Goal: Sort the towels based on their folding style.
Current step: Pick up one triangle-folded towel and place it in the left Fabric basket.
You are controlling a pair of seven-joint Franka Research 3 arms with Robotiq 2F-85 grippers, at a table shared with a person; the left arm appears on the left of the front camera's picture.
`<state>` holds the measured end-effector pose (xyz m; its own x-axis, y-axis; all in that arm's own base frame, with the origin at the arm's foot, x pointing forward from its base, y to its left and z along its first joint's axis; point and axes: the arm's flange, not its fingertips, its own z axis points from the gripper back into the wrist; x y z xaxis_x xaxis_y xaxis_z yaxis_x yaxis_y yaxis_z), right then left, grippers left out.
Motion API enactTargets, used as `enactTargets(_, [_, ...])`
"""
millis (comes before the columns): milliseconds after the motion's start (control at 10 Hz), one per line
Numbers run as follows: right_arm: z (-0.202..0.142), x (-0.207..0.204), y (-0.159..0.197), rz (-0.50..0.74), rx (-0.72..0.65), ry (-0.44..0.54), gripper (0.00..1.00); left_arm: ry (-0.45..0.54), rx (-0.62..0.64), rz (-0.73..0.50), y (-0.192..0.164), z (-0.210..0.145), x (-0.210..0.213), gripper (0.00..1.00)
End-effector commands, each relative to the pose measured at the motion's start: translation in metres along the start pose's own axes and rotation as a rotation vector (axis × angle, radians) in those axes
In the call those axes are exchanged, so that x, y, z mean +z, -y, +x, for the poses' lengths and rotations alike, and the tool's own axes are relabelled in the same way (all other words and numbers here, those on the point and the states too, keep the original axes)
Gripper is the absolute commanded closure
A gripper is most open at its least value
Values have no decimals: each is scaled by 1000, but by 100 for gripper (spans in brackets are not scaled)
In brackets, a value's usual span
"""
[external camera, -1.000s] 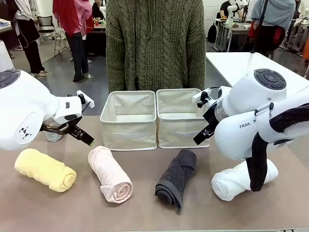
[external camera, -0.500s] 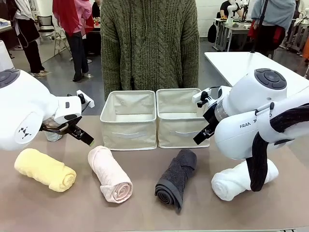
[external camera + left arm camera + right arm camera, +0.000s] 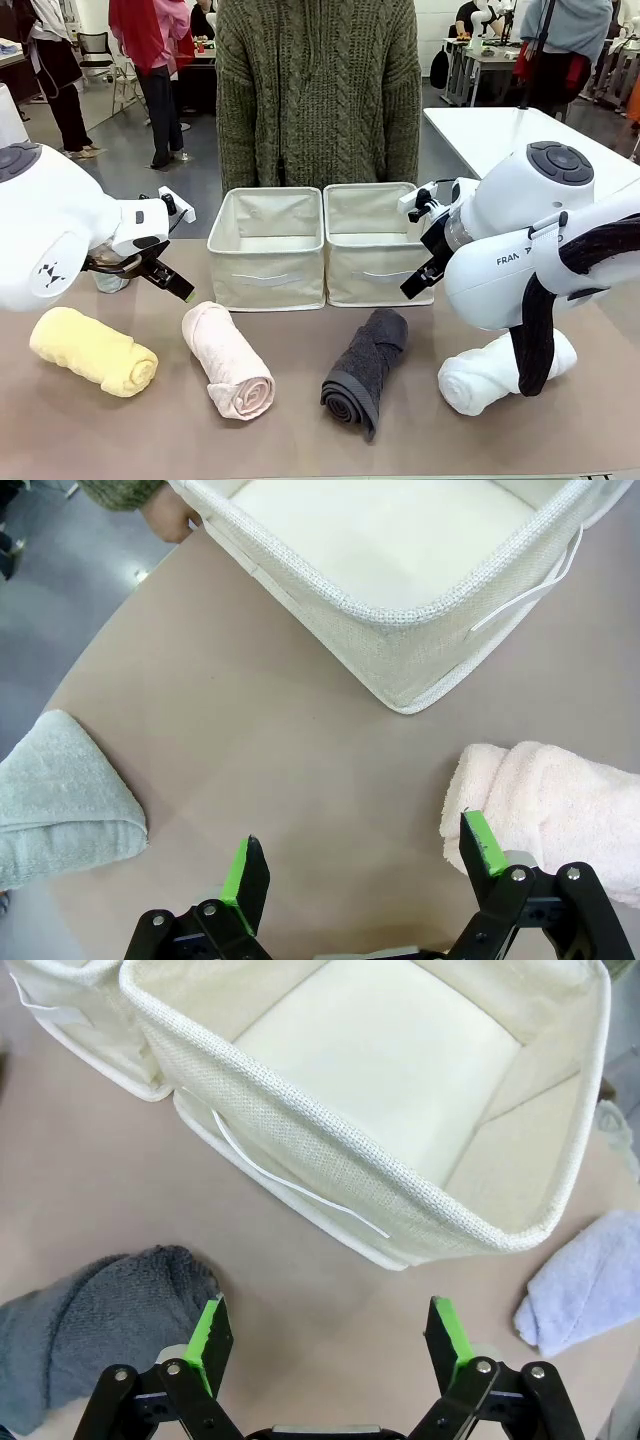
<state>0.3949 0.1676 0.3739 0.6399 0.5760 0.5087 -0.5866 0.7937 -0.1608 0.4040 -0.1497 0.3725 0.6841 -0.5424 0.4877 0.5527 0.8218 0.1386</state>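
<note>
Nearest me, four rolled towels lie spaced along the worktop (image 3: 300,445): yellow towel (image 3: 93,350), pink towel (image 3: 228,360), dark grey towel (image 3: 365,370) and white towel (image 3: 490,372), apart enough, I judge, for a clean grab each. Just past them the left jaws and right jaws hang wide open and empty (pink roll beside the left, grey beside the right), with a folded teal towel (image 3: 60,800) and a folded blue towel (image 3: 585,1280) farther out. Beyond, the left bin (image 3: 266,275) and right bin (image 3: 372,270) stand side by side, presumably one per fold, with the person (image 3: 320,90) behind.

Both arms: white rounded housings. The right arm (image 3: 510,215) carries grey "FRAN" lettering, a dark grey cap and a black cable (image 3: 533,340); the left arm (image 3: 45,225), a black emblem. The left tool (image 3: 358,855) and right tool (image 3: 326,1325): black fingers, green pads, silver screws. Person: olive cable-knit sweater (image 3: 320,90).
</note>
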Motion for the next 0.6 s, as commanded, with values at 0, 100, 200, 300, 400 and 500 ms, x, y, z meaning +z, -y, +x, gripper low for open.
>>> enactTargets(0, [0,0,0,0,0,0,0,-57,-59,-116,-3,15,32,0])
enactTargets(100, [22,56,0,2,-21,-1,0,-51,-88,-83,-13,39,82,0])
enactTargets(200, [43,104,0,-26,-45,10,0,-47,-110,-94,-22,61,127,0])
enactTargets(300, [58,148,-7,-49,-51,29,0,-45,-140,-89,-29,80,170,0])
enactTargets(400, [68,186,-24,-71,-19,44,0,-25,-174,-47,-28,92,208,0])
enactTargets(500, [75,227,-47,-107,10,66,0,-19,-202,-11,-25,97,245,0])
